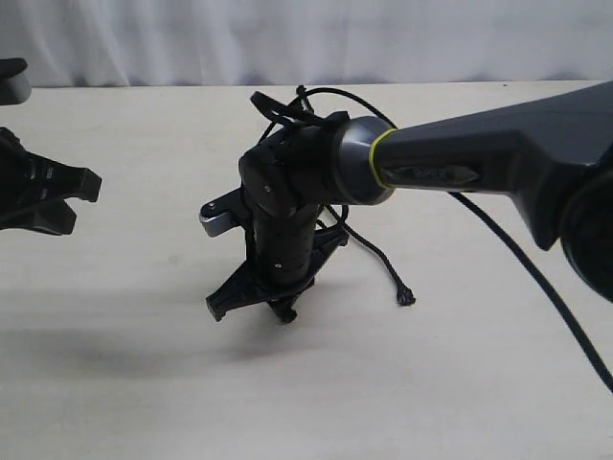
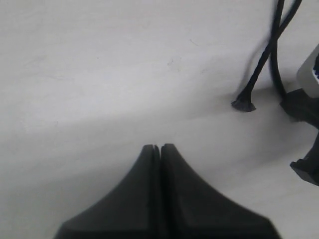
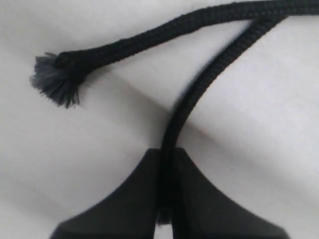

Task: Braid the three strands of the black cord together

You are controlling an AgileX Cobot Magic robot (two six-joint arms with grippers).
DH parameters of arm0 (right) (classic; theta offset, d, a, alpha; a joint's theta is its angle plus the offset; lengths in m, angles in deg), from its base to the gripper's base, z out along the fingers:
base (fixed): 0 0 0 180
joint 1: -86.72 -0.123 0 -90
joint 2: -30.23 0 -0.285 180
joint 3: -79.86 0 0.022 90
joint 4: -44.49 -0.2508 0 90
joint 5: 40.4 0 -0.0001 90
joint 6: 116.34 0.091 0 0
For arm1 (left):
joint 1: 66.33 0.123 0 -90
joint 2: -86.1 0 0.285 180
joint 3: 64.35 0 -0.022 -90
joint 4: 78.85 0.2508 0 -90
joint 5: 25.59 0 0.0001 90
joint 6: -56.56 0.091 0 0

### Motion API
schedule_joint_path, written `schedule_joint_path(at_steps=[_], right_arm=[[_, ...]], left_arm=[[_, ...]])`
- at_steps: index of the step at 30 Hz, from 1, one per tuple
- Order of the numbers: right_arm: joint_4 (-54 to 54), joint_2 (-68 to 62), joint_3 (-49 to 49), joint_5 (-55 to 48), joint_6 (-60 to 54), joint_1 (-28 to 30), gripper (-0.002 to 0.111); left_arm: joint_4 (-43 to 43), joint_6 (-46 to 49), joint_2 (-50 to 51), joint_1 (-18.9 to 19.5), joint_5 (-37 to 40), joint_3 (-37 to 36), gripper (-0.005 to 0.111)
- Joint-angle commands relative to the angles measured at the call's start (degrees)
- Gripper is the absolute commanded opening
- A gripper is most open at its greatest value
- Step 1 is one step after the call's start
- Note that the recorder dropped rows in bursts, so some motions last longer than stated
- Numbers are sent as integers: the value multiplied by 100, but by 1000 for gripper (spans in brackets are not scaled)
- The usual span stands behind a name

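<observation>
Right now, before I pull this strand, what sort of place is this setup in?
Probably a robotics lab bench: a pale tabletop, a plain white curtain behind it, and the right gripper shut on the black cord, with the left gripper shut on nothing.

The pale table [image 1: 134, 383] carries the black cord [image 1: 378, 257] near its middle; one strand [image 1: 393, 278] lies flat, running rightward and nearer to a frayed end [image 1: 406, 299]. A thick smooth cable [image 1: 536, 278] crosses the table's right side
</observation>
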Motion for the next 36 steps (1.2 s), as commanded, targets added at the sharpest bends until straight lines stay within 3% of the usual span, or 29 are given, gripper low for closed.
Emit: schedule_joint_path(at_steps=[1,20,29,36], right_arm=[[63,133,3,-75,38,33,4],[-177,1036,35,-963,-959,1152,4],[-989,1145,183,-1142,-1531,1940,4],[-1079,1209,183,-1196,-1661,2031,4]], left_arm=[[-37,19,-26,-2,-102,-26,0],[-269,19,-26,-13,-125,-36,0],[-419,-37,161,-791,-618,-36,0],[-1033,-73,1097,-1420,-1332,-25,0]])
